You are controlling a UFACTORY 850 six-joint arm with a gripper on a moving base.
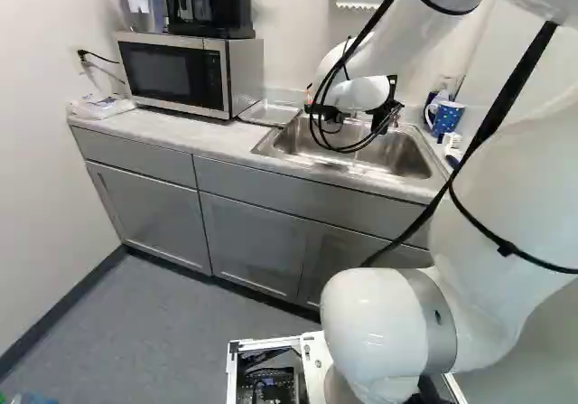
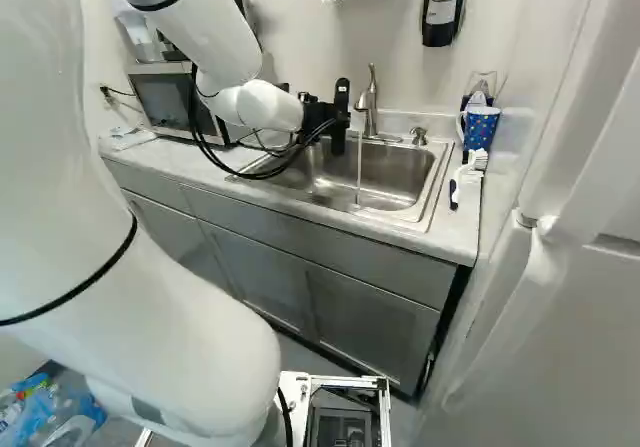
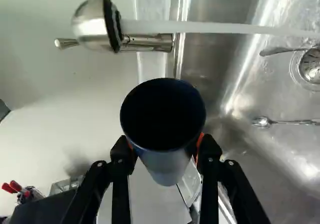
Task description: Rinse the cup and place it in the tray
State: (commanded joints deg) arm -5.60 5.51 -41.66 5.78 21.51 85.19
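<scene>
White arm (image 2: pixel 180 317) is extended over the counter, its wrist held above the sink. Grey cabinets (image 1: pixel 253 241) are topped by a light counter (image 1: pixel 158 131). Steel sink (image 2: pixel 437 187) is set into it. Microwave (image 1: pixel 172 74) is seated at the far left of the counter in the left base view, black coffee maker (image 1: pixel 212 2) stacked on top. Soap dispenser (image 2: pixel 443 7) is wall-mounted, seen upper right in the right base view. Faucet (image 2: pixel 370 107) is on; a thin water stream (image 2: pixel 359 172) is dropped into the basin. Gripper (image 2: pixel 338 119) is held over the sink near the faucet, fingers clamped on the cup (image 3: pixel 164 166) from both sides, orange pads (image 3: pixel 200 144) against its wall. Cup mouth is turned toward the wrist camera, stream passing beside it. Shallow tray (image 1: pixel 269 113) is placed between microwave and sink. Blue spotted mug (image 2: pixel 480 127) and white brush (image 2: pixel 467 177) are parked on the counter by the sink's other side. Spoon (image 3: pixel 285 122) is left in the basin near the drain (image 3: pixel 311 66).
</scene>
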